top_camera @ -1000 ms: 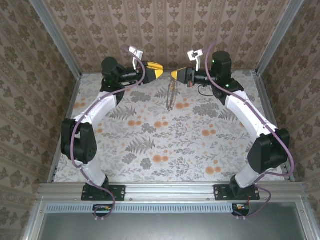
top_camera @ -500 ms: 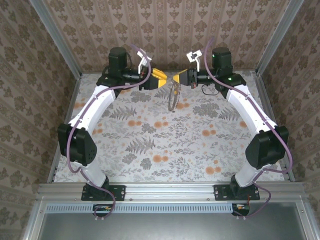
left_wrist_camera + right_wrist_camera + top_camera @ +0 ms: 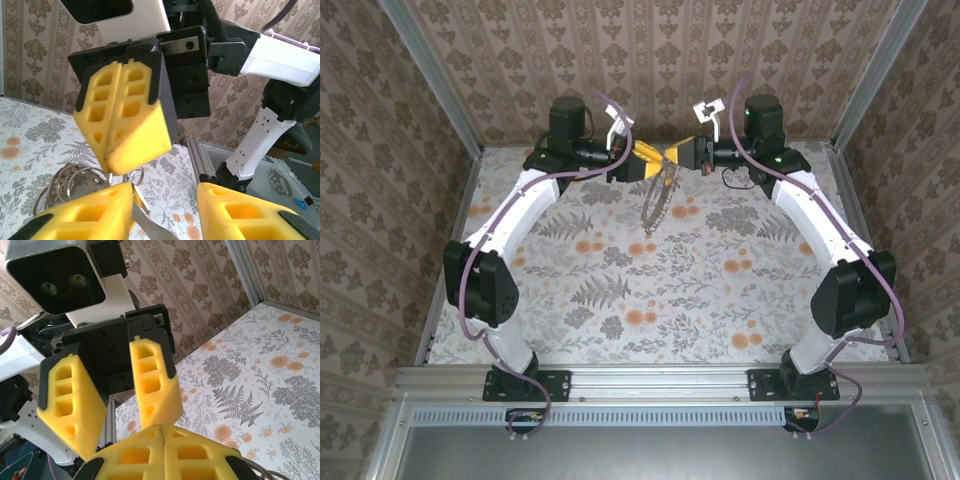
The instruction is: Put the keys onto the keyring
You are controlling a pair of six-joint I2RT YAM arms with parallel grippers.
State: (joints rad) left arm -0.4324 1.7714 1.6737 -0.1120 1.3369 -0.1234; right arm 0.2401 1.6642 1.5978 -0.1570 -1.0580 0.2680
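Note:
My right gripper (image 3: 672,153) is held up over the far middle of the table, shut on the top of the keyring (image 3: 655,200). The keyring, a thin dull-metal hoop, hangs down from it. In the left wrist view the right gripper's shut yellow fingers (image 3: 125,115) pinch the keyring (image 3: 70,180) just above my left gripper (image 3: 166,190). The left gripper (image 3: 648,163) is open, tip to tip with the right one. A flat metal key blade (image 3: 144,222) lies against the inner face of its left finger. The right wrist view has my right gripper (image 3: 164,429) shut, facing the left gripper's spread fingers (image 3: 152,380).
The floral table cloth (image 3: 650,290) lies under both arms. Patterned walls and aluminium posts (image 3: 855,85) close in the back and sides. A metal rail (image 3: 660,380) runs along the near edge by the arm bases.
The left gripper has moved right until its tips meet the right gripper's. The right gripper stayed shut and nearly still. The hanging keyring has swung slightly left.

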